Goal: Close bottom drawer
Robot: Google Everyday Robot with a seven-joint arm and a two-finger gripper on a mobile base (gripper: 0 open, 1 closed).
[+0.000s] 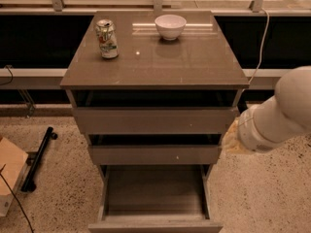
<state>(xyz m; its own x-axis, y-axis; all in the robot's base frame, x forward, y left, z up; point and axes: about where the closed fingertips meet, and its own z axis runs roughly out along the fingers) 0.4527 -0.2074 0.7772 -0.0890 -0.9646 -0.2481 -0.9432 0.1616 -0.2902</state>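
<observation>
The bottom drawer (154, 193) of the grey-taupe cabinet (154, 57) is pulled far out toward me. Its empty inside shows, and its plain front (154, 225) lies at the lower edge of the view. The middle drawer (154, 154) and the top drawer (154, 120) stand slightly ajar. My white arm (279, 113) comes in from the right. My gripper (231, 139) is a blurred tan tip at the arm's end, beside the cabinet's right side at the middle drawer's height, above and to the right of the bottom drawer.
A soda can (107, 39) and a white bowl (170, 26) stand on the cabinet top. A black bar (39, 158) and a cardboard box (9, 171) lie on the speckled floor at left. A white cable (262, 38) hangs at the right rear.
</observation>
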